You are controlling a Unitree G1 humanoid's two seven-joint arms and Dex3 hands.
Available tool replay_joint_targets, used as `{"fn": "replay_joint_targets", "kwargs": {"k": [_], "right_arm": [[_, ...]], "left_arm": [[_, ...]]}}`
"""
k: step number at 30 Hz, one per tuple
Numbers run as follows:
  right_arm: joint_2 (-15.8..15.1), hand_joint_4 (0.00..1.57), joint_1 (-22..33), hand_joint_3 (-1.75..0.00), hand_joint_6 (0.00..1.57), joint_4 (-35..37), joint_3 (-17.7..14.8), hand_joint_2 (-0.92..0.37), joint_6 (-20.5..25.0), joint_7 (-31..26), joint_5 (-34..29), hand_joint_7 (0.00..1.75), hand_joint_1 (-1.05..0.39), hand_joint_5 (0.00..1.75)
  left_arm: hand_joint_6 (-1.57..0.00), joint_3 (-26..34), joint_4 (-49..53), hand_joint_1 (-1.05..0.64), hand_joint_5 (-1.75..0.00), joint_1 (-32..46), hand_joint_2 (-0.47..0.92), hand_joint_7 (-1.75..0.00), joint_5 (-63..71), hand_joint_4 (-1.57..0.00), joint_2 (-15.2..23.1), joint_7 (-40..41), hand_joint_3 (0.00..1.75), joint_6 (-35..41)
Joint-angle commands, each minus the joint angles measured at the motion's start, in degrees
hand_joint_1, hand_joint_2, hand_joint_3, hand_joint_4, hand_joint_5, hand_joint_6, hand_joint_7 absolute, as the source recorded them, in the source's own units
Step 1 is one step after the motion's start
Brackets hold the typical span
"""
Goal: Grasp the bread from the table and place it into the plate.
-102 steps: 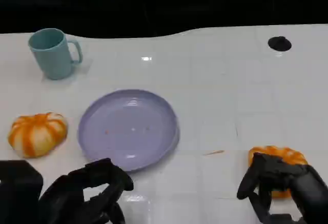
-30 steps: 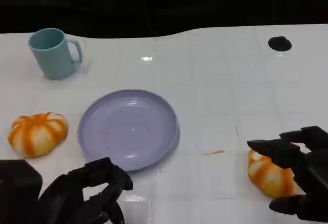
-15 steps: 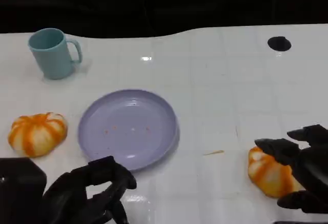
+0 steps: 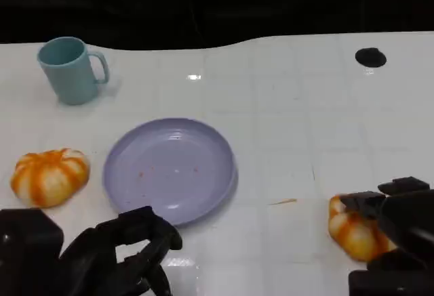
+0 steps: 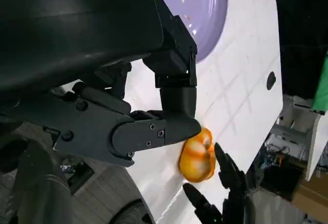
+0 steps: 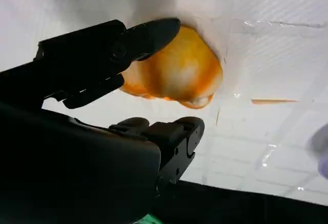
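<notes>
Nearest the robot, the left hand (image 4: 115, 259) sits just on the near side of the lavender plate (image 4: 169, 171), its black fingers curled loosely inward with nothing between them; the left wrist view shows the same hand (image 5: 154, 106) with its fingers bent over bare white table. To the right of the plate and well apart from it, also at the near edge, the right hand (image 4: 400, 235) is spread around a bread roll (image 4: 356, 231): fingers reach over the roll's top and far side while another lies on its near side, but whether they press on it or only stand close cannot be told. In the right wrist view the roll (image 6: 177, 70) lies between an upper finger and a lower one, resting on the table, and the right hand's (image 6: 102, 111) fingers are still apart. This roll is rounded and lumpy, orange with paler cream streaks, glossy on its crown. A thin orange crumb streak (image 4: 283, 202) lies on the table between the plate and that roll. To the plate's left, just beside its rim, sits a second bread roll (image 4: 49, 176), pumpkin-shaped with orange and white ribs. The plate itself is shallow, with a few orange specks inside. Beyond the plate to the left stands a teal mug (image 4: 70, 70), upright, handle turned toward the plate. Far off to the right, past the plate, a small black disc (image 4: 369, 57) rests near the table's back edge.
</notes>
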Motion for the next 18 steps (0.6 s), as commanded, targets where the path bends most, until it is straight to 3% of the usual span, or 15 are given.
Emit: {"fn": "replay_joint_targets", "kwargs": {"k": [1, 13, 16, 17, 18], "right_arm": [[-0.2, 0.26, -2.8, -0.01, 0.44, 4.2, 1.6, -0.87, 1.1, -1.3, 0.7, 0.01, -0.51, 0.23], [2.4, 0.39, -10.3, -0.10, 0.53, 17.9, 5.2, -0.92, 3.6, -7.3, 3.0, 0.03, -0.47, 0.19], [3.8, 0.70, -11.9, -0.09, 0.78, 23.5, 4.5, -0.92, 1.6, -16.0, 4.9, 0.11, -0.36, 0.28], [4.0, 0.83, -12.3, -0.08, 0.97, 25.3, 4.3, -0.92, 0.4, -19.1, 5.7, 0.11, -0.29, 0.53], [4.3, 0.86, -12.8, -0.08, 1.06, 27.1, 4.0, -0.92, -0.6, -21.9, 6.6, 0.10, -0.25, 0.69]], "left_arm": [[-0.64, 0.3, -1.0, -0.45, -1.75, 0.1, 0.92, -1.42, 0.1, -0.71, 0.4, 0.7, 0.50, 0.7], [-0.65, 0.6, -1.7, -0.46, -1.75, 0.2, 0.91, -1.42, 0.0, -0.71, 0.3, 1.0, 0.49, 1.4], [-0.66, 0.5, -2.0, -0.46, -1.75, 0.3, 0.91, -1.43, 0.1, -0.71, 0.4, 1.1, 0.50, 1.5], [-0.65, 0.5, -2.2, -0.46, -1.75, 0.3, 0.91, -1.42, 0.2, -0.71, 0.4, 1.2, 0.50, 1.7], [-0.65, 0.5, -2.4, -0.45, -1.75, 0.3, 0.91, -1.42, 0.2, -0.70, 0.4, 1.2, 0.50, 1.9]]}}
